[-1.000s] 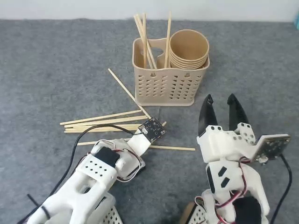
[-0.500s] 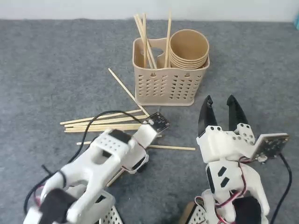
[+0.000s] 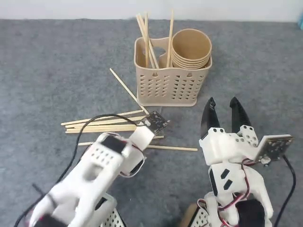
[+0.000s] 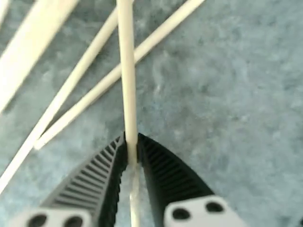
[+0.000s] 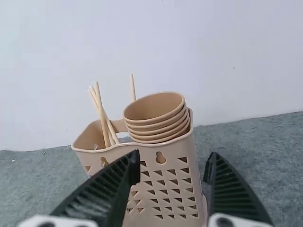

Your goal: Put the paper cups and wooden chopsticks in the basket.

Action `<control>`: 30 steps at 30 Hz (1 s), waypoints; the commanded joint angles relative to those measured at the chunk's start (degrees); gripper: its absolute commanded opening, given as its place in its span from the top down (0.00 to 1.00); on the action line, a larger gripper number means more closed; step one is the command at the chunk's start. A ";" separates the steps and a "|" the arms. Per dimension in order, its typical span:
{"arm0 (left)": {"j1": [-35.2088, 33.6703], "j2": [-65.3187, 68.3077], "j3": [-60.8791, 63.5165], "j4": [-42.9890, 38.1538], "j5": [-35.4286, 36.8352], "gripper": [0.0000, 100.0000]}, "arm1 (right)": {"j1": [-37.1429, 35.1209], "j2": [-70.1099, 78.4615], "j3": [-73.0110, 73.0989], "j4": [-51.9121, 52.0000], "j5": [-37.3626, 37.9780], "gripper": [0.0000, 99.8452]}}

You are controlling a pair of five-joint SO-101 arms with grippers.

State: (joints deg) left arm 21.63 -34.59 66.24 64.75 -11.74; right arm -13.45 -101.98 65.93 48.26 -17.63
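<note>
Left gripper [image 4: 131, 139] clenched on one chopstick [image 4: 126, 71], mid-surface among loose ones; right gripper [image 3: 222, 101] released. Advice: lift clear of neighbours, tip upright, lower into basket [image 3: 165, 87] by far edge

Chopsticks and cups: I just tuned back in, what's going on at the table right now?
The left gripper is shut on one wooden chopstick, low over the grey mat. Several loose chopsticks lie on the mat in front of the basket. The basket already holds the stacked paper cups and a few upright chopsticks. The right gripper is open and empty, pointing at the basket.
</note>
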 commanded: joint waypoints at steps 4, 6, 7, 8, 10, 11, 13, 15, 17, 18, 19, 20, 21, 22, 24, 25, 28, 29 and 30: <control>2.11 -29.10 -4.62 13.19 5.63 0.99 | 0.57 -0.57 -0.26 0.31 -0.70 0.77; 2.11 -32.26 -8.40 15.30 5.98 0.99 | 0.57 -0.57 0.70 -0.04 -0.70 0.77; 1.93 -32.62 -10.95 15.74 5.98 0.99 | 0.57 -0.57 1.32 -0.22 -0.70 0.77; 1.05 -32.44 -13.67 16.00 6.15 0.99 | 0.57 -0.57 1.85 -0.31 -0.70 0.77; -2.02 -30.68 -19.56 15.47 8.35 0.99 | 0.57 -0.57 2.37 -0.31 -0.79 0.77; -3.52 -29.27 -22.81 14.68 9.49 0.99 | 0.57 -0.57 2.37 -0.31 -0.79 0.77; -6.68 -25.49 -29.41 13.10 11.08 0.99 | 0.57 -0.57 2.46 -0.31 -0.79 0.77; -9.41 -21.19 -36.00 10.55 13.10 0.99 | 0.57 -0.57 2.64 -0.31 -0.79 0.77; -12.04 -17.14 -41.54 6.15 16.79 0.99 | 0.57 -0.57 3.43 -0.31 -0.79 0.77; -13.36 -15.30 -43.82 3.34 18.46 0.99 | 0.57 -0.57 3.69 -0.31 -0.79 0.77; -14.42 -13.63 -45.67 -0.09 19.87 0.99 | 0.57 -0.57 4.04 -0.31 -0.79 0.77; -15.12 -12.22 -46.99 -3.52 21.10 0.99 | 0.57 -0.57 4.31 -0.31 -0.79 0.77; -15.65 -10.81 -48.04 -7.30 22.24 0.99 | 0.57 -0.57 4.40 -0.31 -0.79 0.77; -15.82 -9.49 -48.75 -11.25 23.30 0.99 | 0.57 -0.57 4.57 -0.31 -0.79 0.77; -15.74 -7.30 -49.19 -20.66 26.55 0.99 | 0.40 -0.57 5.10 -0.31 -0.79 0.77; -15.65 -6.24 -49.19 -24.97 28.75 0.99 | 0.31 -0.57 5.19 -0.31 -0.79 0.77; -15.56 -3.25 -49.45 -35.08 32.62 0.99 | 0.31 -0.57 5.89 -0.31 -0.79 0.77; -15.56 -2.29 -49.54 -38.07 32.88 0.99 | 0.31 -0.57 5.98 -0.31 -0.79 0.77; -15.47 -1.32 -49.63 -41.32 32.79 0.99 | 0.31 -0.57 5.98 -0.31 -0.79 0.77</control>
State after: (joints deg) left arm 6.42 -38.73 20.26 36.97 18.68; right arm -13.45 -102.33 72.35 48.26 -17.63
